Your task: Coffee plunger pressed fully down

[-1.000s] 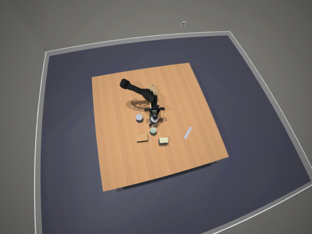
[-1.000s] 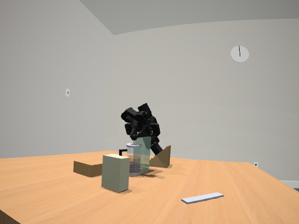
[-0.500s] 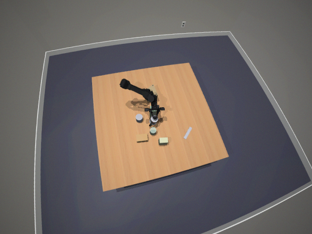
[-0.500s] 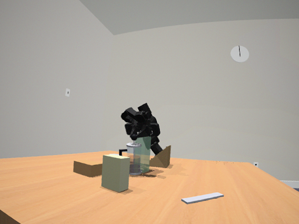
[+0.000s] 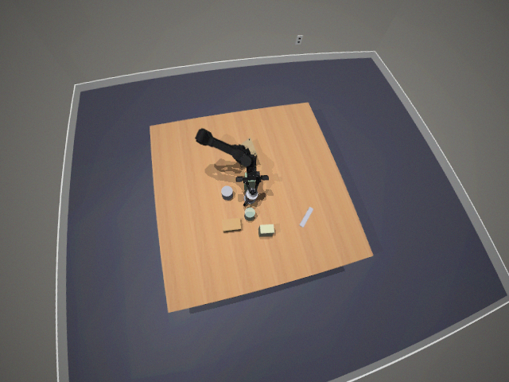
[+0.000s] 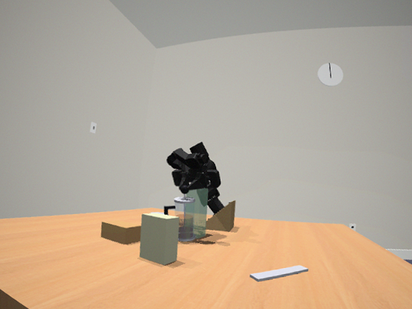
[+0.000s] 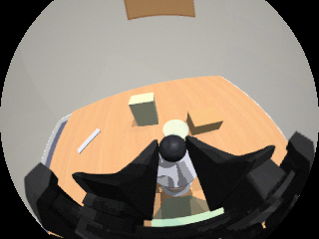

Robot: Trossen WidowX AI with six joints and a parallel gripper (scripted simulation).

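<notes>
The coffee press (image 5: 251,196) (image 6: 185,227) (image 7: 175,174) stands upright on the table, a clear glass cylinder with a grey lid and a black side handle (image 6: 168,207). Its round black plunger knob (image 6: 184,188) (image 7: 172,148) sits a little above the lid, with a short piece of rod showing between them. My gripper (image 6: 184,187) (image 7: 171,141) is shut on the knob, one finger on each side of it, directly above the press. The plunger's lower end inside the glass is hard to make out.
A translucent green box (image 6: 201,212) stands close behind the press. A grey cylinder (image 5: 227,191), a pale green cylinder (image 5: 250,212) (image 7: 175,128), a brown block (image 5: 231,224) (image 6: 120,232), a green block (image 5: 266,229) (image 6: 157,239), a white bar (image 5: 306,216) (image 6: 279,273) and a brown wedge (image 6: 226,218) surround it.
</notes>
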